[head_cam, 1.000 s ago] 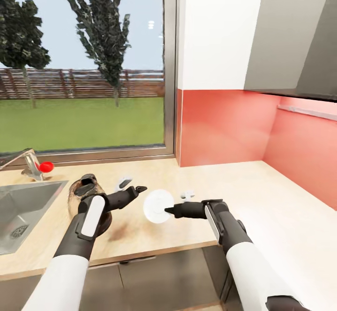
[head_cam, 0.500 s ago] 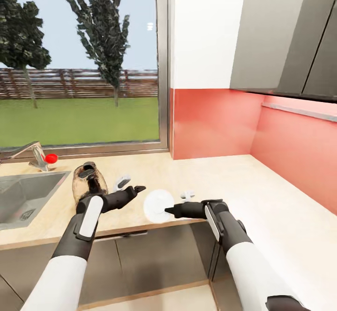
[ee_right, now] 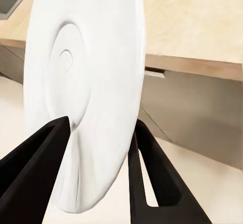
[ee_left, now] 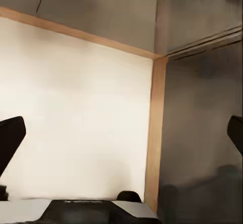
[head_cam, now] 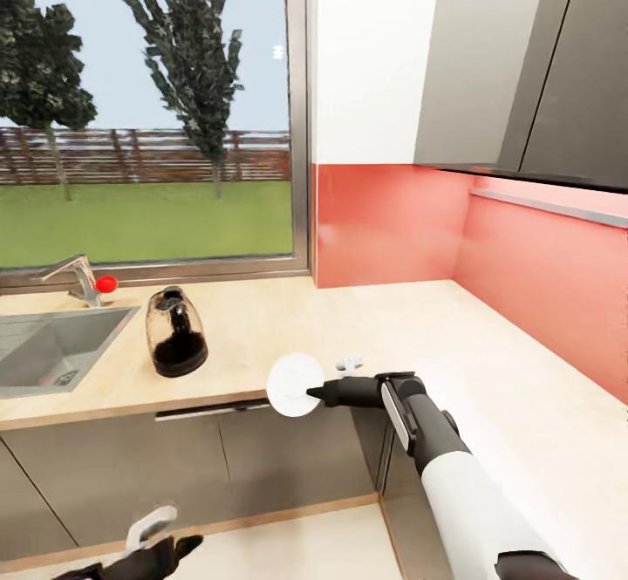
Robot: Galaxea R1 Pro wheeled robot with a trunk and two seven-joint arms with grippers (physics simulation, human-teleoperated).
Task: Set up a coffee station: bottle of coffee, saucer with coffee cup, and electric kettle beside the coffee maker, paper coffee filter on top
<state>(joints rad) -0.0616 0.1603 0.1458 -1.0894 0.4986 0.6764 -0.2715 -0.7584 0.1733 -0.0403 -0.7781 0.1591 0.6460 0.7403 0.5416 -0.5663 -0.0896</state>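
Gripping the white saucer point(head_cam: 295, 385) by its rim, the right pincer point(head_cam: 316, 392) holds it on edge in the air at the counter's point(head_cam: 262, 336) front edge; in the right wrist view its 2 fingers point(ee_right: 30, 166) clamp the saucer point(ee_right: 83, 92) between them. At 10 o'clock from the saucer, the electric kettle point(head_cam: 175, 331) stands upright on the counter beside the sink point(head_cam: 52, 349). Hanging low over the floor point(head_cam: 288, 545) at 7 o'clock, the left pincer point(head_cam: 161, 536) has its fingers spread apart, holding nothing.
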